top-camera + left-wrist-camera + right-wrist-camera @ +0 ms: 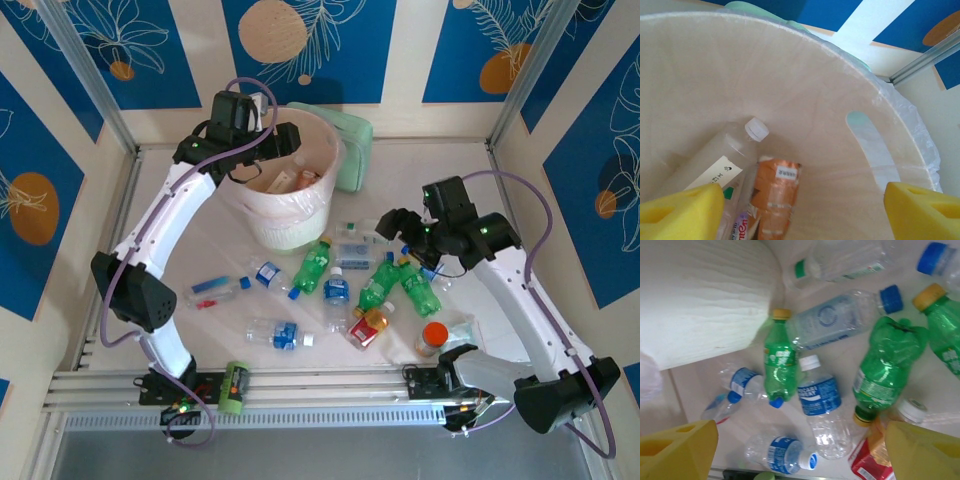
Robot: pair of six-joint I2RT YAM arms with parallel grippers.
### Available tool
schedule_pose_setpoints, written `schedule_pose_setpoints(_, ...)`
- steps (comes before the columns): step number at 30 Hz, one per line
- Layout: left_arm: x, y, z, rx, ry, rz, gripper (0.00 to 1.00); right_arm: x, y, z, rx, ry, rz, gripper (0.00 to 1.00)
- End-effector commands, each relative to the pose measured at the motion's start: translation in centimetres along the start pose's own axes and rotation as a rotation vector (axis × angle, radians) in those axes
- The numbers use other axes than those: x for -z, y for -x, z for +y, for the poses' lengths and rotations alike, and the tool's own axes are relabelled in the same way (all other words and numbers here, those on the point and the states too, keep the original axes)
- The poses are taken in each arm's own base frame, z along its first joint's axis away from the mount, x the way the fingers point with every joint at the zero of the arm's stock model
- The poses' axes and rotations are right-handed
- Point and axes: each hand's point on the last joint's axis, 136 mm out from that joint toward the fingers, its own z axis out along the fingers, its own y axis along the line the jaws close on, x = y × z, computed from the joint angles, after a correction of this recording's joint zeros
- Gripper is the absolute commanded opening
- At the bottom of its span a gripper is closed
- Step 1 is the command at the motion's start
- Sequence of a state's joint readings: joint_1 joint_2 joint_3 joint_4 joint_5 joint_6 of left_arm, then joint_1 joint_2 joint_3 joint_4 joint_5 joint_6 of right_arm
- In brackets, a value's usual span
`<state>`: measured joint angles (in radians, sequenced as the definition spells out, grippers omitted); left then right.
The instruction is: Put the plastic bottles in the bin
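Note:
The bin (318, 150) stands at the back of the table, a white bucket with a translucent liner. My left gripper (266, 148) hangs open over its mouth. In the left wrist view the left gripper (802, 215) holds nothing, and an orange-labelled bottle (776, 192) and a clear white-capped bottle (722, 160) lie inside the bin (850, 65). Several plastic bottles lie loose on the table: green ones (313, 265) (418, 288), clear blue-labelled ones (336, 290) (278, 334), one with a red-yellow label (368, 326). My right gripper (396, 226) hovers open above them, empty. Below the right gripper (800, 452) lies a blue-labelled bottle (820, 402).
A pale green box (353, 150) leans behind the bin. An orange-capped clear container (432, 338) sits near the front right. An aluminium rail (320, 385) runs along the near edge. Walls close in the back and both sides. The bin's outer wall (700, 295) stands left of the right gripper.

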<state>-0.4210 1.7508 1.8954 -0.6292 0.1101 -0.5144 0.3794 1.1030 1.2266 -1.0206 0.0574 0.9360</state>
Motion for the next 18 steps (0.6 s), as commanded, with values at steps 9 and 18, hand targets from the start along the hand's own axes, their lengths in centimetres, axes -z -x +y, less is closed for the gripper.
schedule_pose_setpoints(9, 8.8, 2.7, -4.2, -0.001, -0.177, -0.177, 0.84, -1.1, -0.1, -6.9, -0.047, -0.278, 0.029, 0.88)
schedule_pose_setpoints(18, 13.7, -1.9, -4.8, 0.015, -0.319, -0.173, 0.84, -1.9, 2.7, -9.0, -0.068, -0.348, 0.018, 0.97)
